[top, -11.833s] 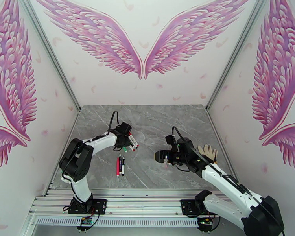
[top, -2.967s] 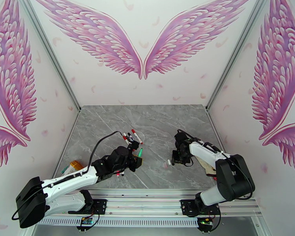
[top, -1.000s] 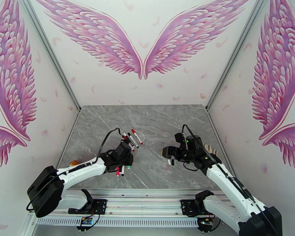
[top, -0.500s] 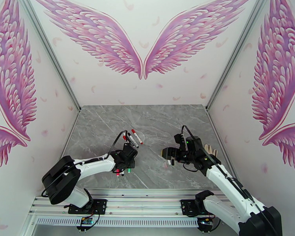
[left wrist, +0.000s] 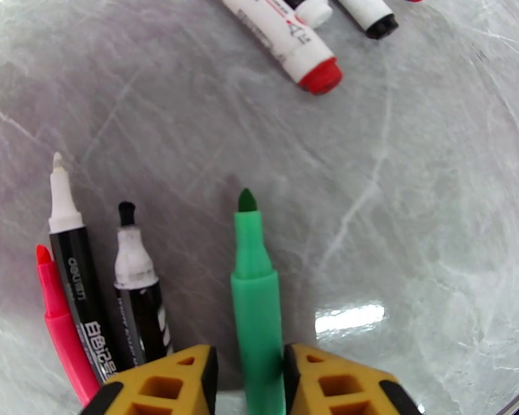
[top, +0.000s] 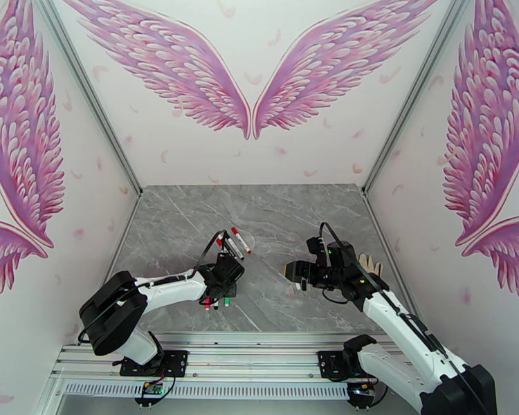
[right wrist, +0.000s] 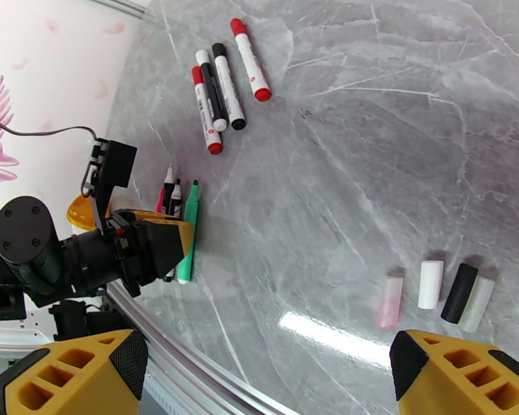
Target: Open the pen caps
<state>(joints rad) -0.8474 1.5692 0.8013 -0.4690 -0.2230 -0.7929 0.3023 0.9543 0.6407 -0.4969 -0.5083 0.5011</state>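
Looks like setting the uncapped green pen (left wrist: 256,292) down on the bench (left wrist: 412,174), just right of two black pens (left wrist: 138,306) and a pink one (left wrist: 62,326), all uncapped. Straddles its middle with the left claw (left wrist: 249,354), narrow, a sliver of gap on one side, so probably not pinching. To do it well: spread evenly, lift straight up, avoid nudging the barrel or its neighbours. Lies flat, long axis straight out from the claw, nib pointing away toward the capped pens (left wrist: 287,43) farther off. Hovers with the right claw (right wrist: 266,368) wide, holding nothing, near four loose caps (right wrist: 431,285) in a row, well apart from the pens.
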